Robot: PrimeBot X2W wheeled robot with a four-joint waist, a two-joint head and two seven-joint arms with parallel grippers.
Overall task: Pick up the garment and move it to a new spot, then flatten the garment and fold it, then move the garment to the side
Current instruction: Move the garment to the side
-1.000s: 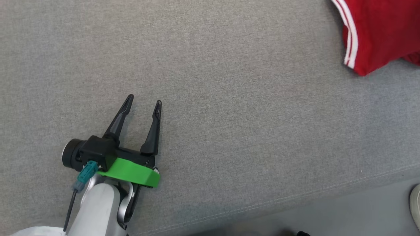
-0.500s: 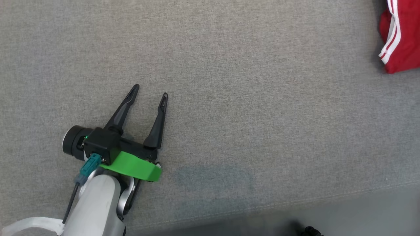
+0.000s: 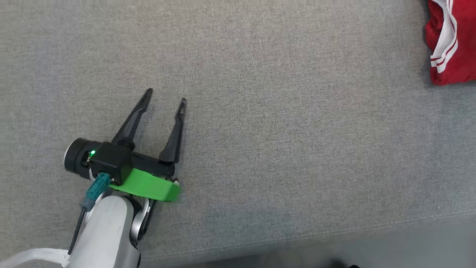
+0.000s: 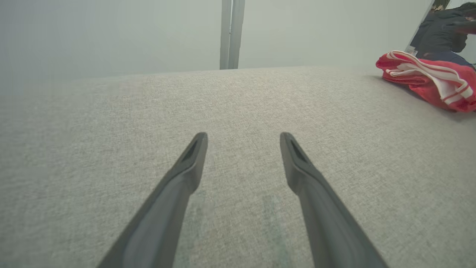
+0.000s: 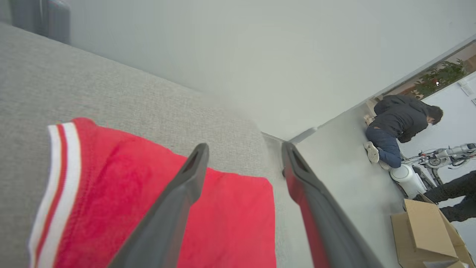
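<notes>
1. The left tool (image 3: 166, 95) sits at the lower left of the head view. Its two dark fingers are spread with nothing between them, over the grey fabric surface (image 3: 279, 130).
2. The red garment (image 3: 452, 56), trimmed with white stripes, lies folded in the upper right corner of the head view, well apart from the left tool.
3. In the right wrist view, the right tool (image 5: 244, 146) is spread wide above the red garment, pinching nothing.
4. At the right of that view a person (image 5: 401, 126) crouches on the floor, with a cardboard box (image 5: 427, 230) at the lower right.
</notes>
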